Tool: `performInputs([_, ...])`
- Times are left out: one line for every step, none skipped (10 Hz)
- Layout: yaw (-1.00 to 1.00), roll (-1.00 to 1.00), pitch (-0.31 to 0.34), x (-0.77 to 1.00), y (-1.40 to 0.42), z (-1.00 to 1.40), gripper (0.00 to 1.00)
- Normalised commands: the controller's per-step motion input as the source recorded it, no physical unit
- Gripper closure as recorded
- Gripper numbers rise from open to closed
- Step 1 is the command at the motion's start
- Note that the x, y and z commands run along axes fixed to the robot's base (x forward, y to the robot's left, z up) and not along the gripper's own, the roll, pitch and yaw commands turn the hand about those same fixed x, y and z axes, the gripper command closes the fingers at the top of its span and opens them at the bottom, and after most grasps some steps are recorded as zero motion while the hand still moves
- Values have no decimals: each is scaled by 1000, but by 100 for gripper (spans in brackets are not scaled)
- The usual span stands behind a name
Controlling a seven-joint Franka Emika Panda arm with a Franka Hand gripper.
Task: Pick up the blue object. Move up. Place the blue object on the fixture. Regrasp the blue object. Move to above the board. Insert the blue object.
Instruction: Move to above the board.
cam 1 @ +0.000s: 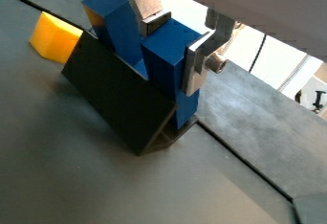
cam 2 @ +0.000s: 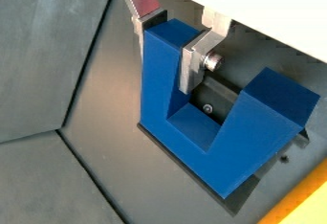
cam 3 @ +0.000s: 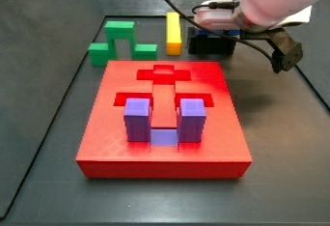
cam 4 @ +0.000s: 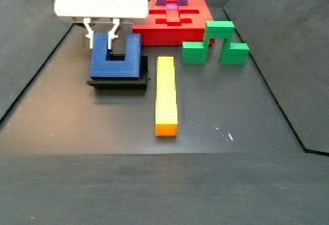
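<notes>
**Blue block sits on the black fixture, hand around one prong**

The hand (cam 4: 107, 42) is low over the small dark blue U-shaped plastic block (cam 4: 118, 60). The block sits on the low black fixture (cam 4: 118, 83), right under the hand. In a wrist view, a silver finger (cam 2: 196, 61) lies flat against one prong, so the hand looks clamped on that prong, though I cannot be fully sure it is squeezing. The big red square board (cam 4: 174, 23) is behind the hand, with a lighter purple U-shaped block (cam 3: 157, 121) in it. The blue block looks hard, light and smooth, so it may slip. Holding one prong by its flat sides seems best.
</notes>
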Motion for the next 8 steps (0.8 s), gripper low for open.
performInputs([0,0,0,0,0,1400,100])
performInputs([-3,-61,43,-29,-14,1400,100])
performInputs([2,-124,8,-58,7,1400,100])
performInputs([8,-102,2,-63,13,1400,100])
performInputs([4,-46,16,-58,-2,1400,100])
performInputs([3,-18,19,-52,-8,1400,100])
performInputs([2,-21,32,-50,-7,1400,100])
performInputs([2,-13,41,-12,-3,672,100])
